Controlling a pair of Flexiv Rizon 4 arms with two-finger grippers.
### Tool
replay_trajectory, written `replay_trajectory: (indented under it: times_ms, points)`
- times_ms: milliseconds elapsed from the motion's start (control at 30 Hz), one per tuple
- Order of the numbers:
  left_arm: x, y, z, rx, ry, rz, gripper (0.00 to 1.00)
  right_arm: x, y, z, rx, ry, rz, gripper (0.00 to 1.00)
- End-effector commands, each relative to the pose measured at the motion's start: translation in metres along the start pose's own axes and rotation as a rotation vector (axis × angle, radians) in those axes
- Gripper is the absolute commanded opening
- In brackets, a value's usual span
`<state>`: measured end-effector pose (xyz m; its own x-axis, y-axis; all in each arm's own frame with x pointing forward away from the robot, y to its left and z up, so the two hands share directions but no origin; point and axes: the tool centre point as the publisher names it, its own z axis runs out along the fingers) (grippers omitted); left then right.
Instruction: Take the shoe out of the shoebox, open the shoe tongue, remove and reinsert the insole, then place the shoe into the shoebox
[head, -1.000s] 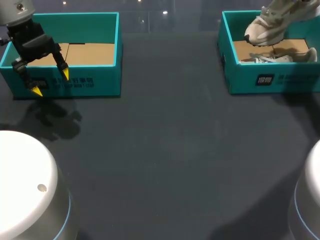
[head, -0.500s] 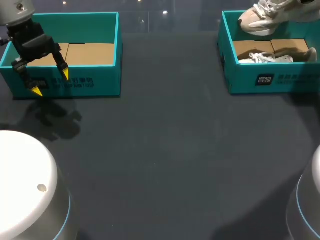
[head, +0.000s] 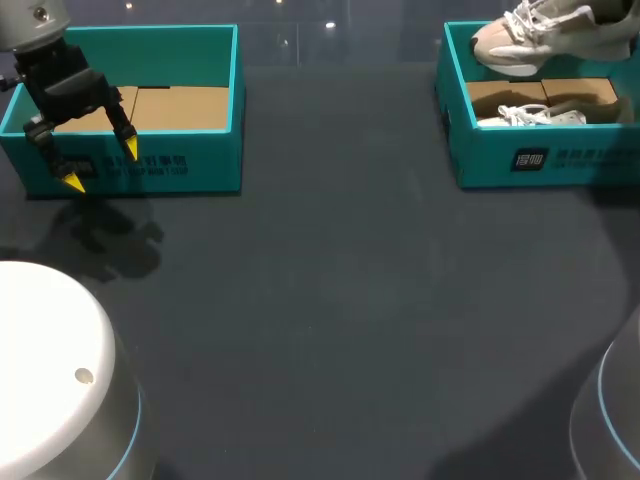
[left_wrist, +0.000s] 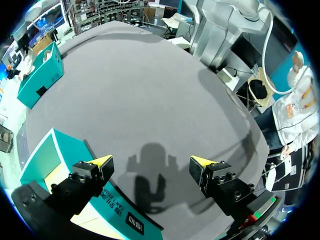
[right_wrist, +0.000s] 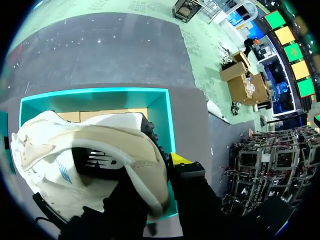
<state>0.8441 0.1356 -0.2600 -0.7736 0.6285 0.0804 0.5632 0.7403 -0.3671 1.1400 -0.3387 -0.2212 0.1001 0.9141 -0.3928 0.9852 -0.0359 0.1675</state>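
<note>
A beige and white shoe (head: 535, 35) hangs above the right teal shoebox (head: 545, 160), its toe pointing left. My right gripper (right_wrist: 150, 170) is shut on the shoe (right_wrist: 100, 150) at its heel collar; one yellow fingertip (right_wrist: 182, 160) shows, the other is hidden by the shoe. The arm itself is out of the head view. A second shoe (head: 530, 116) with white laces lies inside that shoebox (right_wrist: 165, 115). My left gripper (head: 101, 166) hangs open and empty at the front wall of the left teal box (head: 150, 165); its fingers (left_wrist: 102, 161) stand wide apart above the dark table.
The left teal box (left_wrist: 50, 155) shows a brown cardboard floor and nothing in it. White round robot bases (head: 50, 370) sit at the near left and near right (head: 610, 400). The dark table (head: 340, 300) stretches between the two boxes.
The shoe has come down above the right box and shifted slightly left in my right gripper. The left arm has not moved.
</note>
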Motion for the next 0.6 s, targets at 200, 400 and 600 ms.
replay_trajectory:
  times_ms: [200,400,600]
  points:
    - [0.0,0.0,0.0,-0.001,0.001,0.001,1.0,0.002,0.007,0.012,0.03,0.02,0.019,0.0]
    - [0.0,0.0,0.0,-0.001,0.001,0.001,1.0,0.002,0.007,0.012,0.03,0.02,0.019,0.0]
    - [0.0,0.0,0.0,-0.001,0.001,0.001,1.0,0.016,0.001,0.041,0.05,0.07,-0.001,0.0]
